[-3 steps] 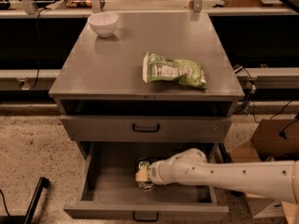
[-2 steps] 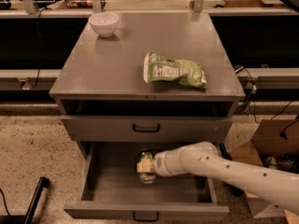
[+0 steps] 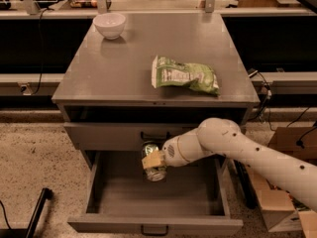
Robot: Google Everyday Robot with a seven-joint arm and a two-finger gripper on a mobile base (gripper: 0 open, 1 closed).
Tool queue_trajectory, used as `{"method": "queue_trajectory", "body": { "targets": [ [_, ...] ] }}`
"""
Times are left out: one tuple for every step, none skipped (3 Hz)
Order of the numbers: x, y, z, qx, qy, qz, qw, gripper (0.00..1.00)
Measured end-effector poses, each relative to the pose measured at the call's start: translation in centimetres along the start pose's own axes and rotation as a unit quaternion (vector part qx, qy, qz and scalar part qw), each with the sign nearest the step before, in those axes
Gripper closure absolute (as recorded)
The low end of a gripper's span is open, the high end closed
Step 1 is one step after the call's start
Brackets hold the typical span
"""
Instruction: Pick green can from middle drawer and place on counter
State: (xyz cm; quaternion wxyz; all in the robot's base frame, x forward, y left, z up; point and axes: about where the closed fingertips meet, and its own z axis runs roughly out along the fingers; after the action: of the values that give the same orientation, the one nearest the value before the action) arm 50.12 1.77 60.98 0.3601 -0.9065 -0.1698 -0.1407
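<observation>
At the far left corner of the counter (image 3: 124, 68) you have a white bowl (image 3: 109, 24), well out of the way. Below the front edge, the middle drawer (image 3: 99, 225) stands pulled out, its floor bare as far as you can see.

Under the middle of the front edge hangs the gripper (image 3: 154, 161), with its fingers (image 3: 151, 159) clamped on the green can (image 3: 158, 173). The can is off the drawer floor, level with the handle of the upper drawer front (image 3: 99, 135) and in front of it. Its long axis stands roughly upright, tilted a little, with the fingers across its upper part from the right side.

What your next move turns on is this: the counter lies above and behind the can, so the can has to clear the front edge before it travels inward. I judge that it needs more height first.

Near the front right corner lies a snack bag (image 3: 184, 76); the bare stretch to its left, toward the front left corner, looks like the easier landing spot. The arm (image 3: 257, 152) reaches in from the right, past the front right corner.

Compared with a second ago, the can was low inside the drawer, close to the floor; now it is raised to the upper drawer front, and the arm's elbow has come up with it. Bowl and bag have not shifted.
</observation>
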Motion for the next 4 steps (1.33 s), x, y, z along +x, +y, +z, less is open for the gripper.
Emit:
{"method": "queue_trajectory", "body": {
  "targets": [
    [-1.9, 0.2, -0.1, -0.003, -0.037, -0.003, 0.9993, 1.0],
    [-1.8, 0.2, 0.0, -0.003, -0.036, -0.003, 0.9993, 1.0],
    [-2.7, -1.3, 0.2, 0.002, -0.065, 0.001, 0.9979, 1.0],
    [-0.6, -6.6, -1.8, 0.011, -0.106, -0.041, 0.9935, 1.0]
  ]
}}
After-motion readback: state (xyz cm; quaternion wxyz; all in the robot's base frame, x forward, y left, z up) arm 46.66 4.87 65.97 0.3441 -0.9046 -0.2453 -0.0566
